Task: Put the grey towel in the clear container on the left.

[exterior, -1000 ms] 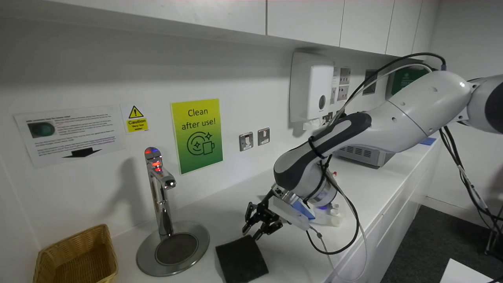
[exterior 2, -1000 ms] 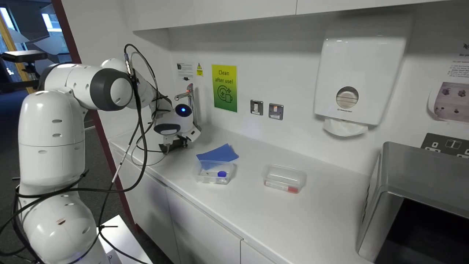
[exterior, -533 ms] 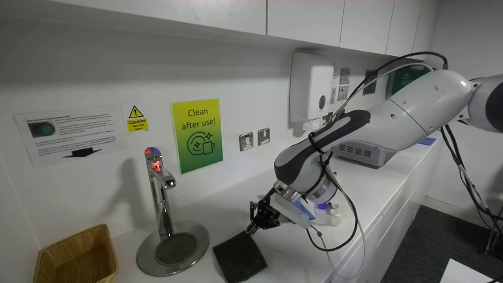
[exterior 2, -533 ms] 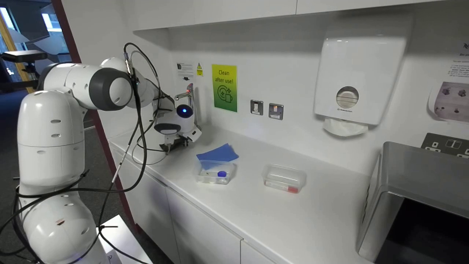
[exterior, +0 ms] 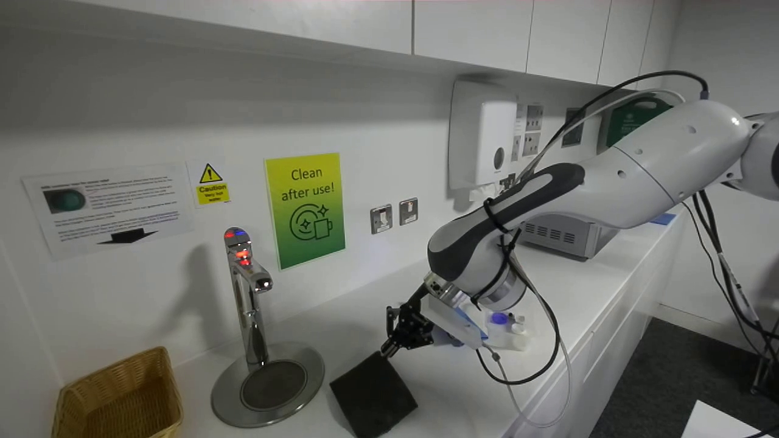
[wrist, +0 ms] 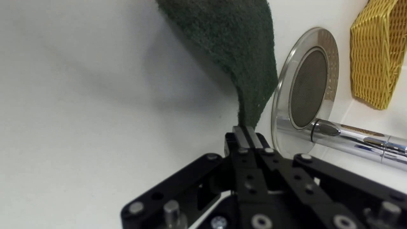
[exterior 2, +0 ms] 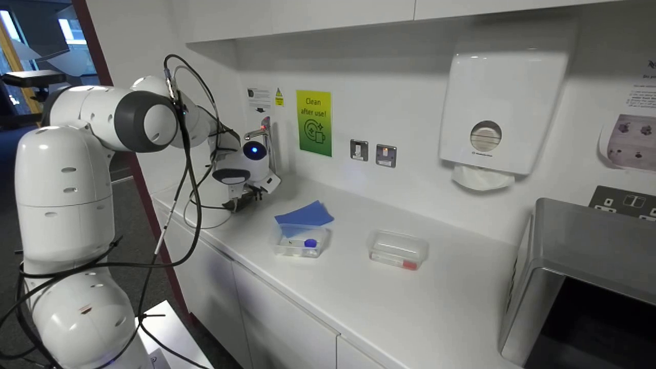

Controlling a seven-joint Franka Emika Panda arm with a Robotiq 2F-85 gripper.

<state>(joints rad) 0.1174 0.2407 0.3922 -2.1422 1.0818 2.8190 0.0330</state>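
The grey towel, a dark charcoal square cloth (exterior: 374, 398), lies on the white counter in an exterior view, its near-gripper corner raised. It also fills the top middle of the wrist view (wrist: 235, 41), narrowing to the fingertips. My gripper (exterior: 388, 351) is shut on that corner; the fingertips pinch it in the wrist view (wrist: 246, 128). The clear container on the left (exterior 2: 285, 250) stands on the counter with a blue-capped item and small white things inside. A second clear container (exterior 2: 397, 248) with a red item stands to its right.
A bright blue cloth (exterior 2: 307, 214) lies behind the left container. A chrome tap (exterior: 249, 310) on a round metal drain (exterior: 304, 398) stands near the towel. A wicker basket (exterior: 167, 380) is beyond it. A grey microwave (exterior 2: 589, 256) and a wall dispenser (exterior 2: 505, 97) are at the right.
The open fingers have shut on the towel's corner. The corner has risen slightly with the gripper. The arm has risen a little; the containers have not moved.
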